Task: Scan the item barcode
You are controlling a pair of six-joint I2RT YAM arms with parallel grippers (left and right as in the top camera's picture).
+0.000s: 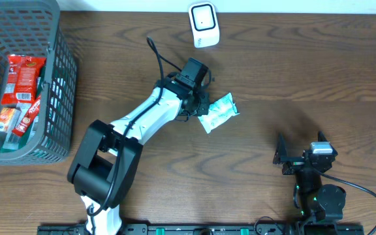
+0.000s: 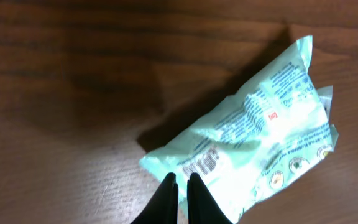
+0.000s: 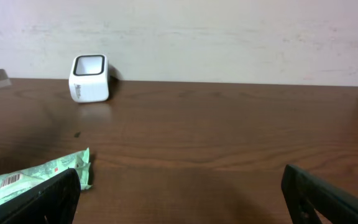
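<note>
A grey basket [image 1: 62,98] of red packets stands at the desk's [image 1: 318,72] far left edge. Toward the middle, the left fingers [image 2: 180,186] are closed, empty, just above the near edge of the pale green packet [image 2: 260,130], which lies flat on the desk with its barcode [image 2: 202,163] facing up just beside them. The white scanner [image 1: 203,25] stands well apart, at the back edge. At the right, the right fingers [image 3: 180,177] are spread wide and hold nothing.
</note>
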